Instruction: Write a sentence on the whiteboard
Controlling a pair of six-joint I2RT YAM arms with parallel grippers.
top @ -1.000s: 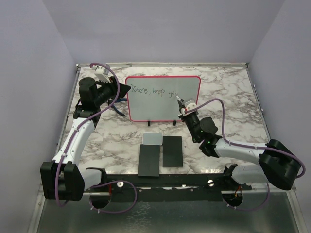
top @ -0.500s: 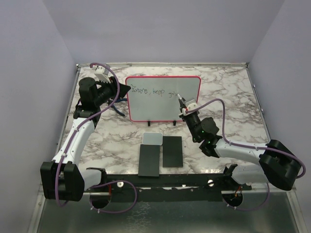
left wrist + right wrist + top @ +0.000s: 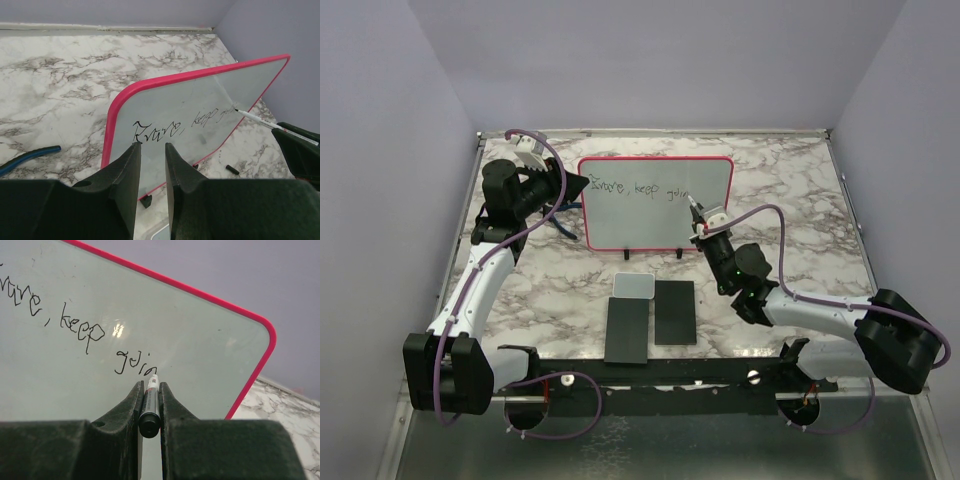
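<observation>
Marble tabletop (image 3: 800,200); whiteboard (image 3: 650,225), pink-rimmed, standing at 12 o'clock; sentence (image 3: 638,188) ends "keep goin". Right gripper (image 3: 150,385) clamps marker (image 3: 149,412), tip on board; left gripper (image 3: 152,150) narrowly parted, hold unclear.

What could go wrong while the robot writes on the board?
The marker is only pinched between the right jaws, so pressing could tilt it and make wobbly letters. The whiteboard stands on small feet with the left jaws only near its left edge; a hard push might swing it. The sentence ends close to the right rim and may run out of room.
</observation>
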